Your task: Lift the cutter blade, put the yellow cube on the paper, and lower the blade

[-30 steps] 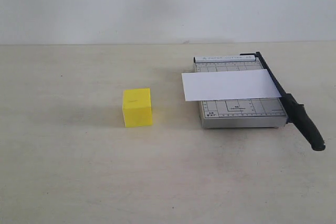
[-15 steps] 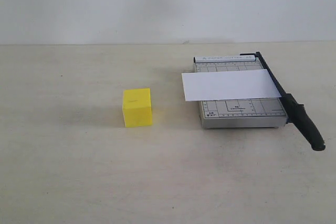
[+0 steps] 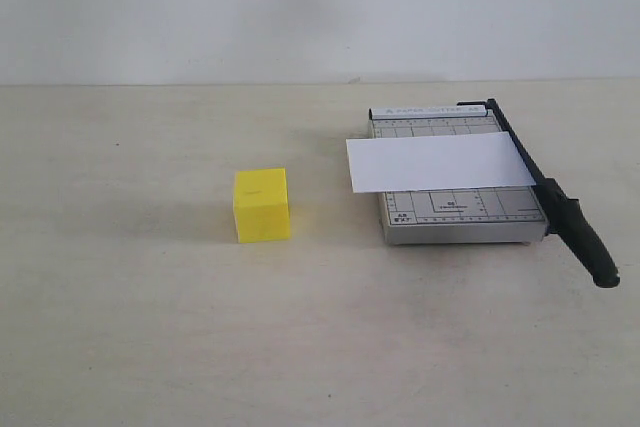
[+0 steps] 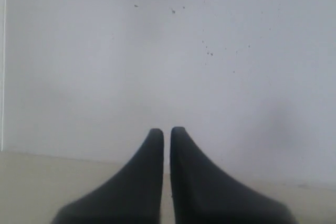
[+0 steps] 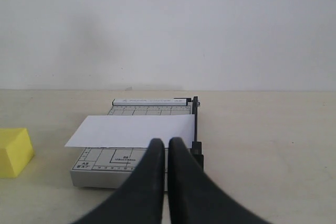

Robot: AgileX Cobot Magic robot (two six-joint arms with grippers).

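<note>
Left tool [image 4: 166,129]: clenched, nothing between its fingers, facing a bare wall [image 4: 168,51]. Right tool [image 5: 167,141]: clenched and empty, well short of the trimmer.

Yellow cube [image 3: 262,205]: stands on the counter [image 3: 150,327], at nine o'clock of the grey trimmer base [image 3: 460,219] and apart from it.

Cutter blade [image 3: 560,212]: down, lying along the base's three o'clock edge, with its thick handle end projecting past the base toward five o'clock.

Paper [image 3: 440,161]: lies flat across the base, overhanging the nine o'clock edge; its opposite end reaches the blade. Nothing rests on it.
</note>
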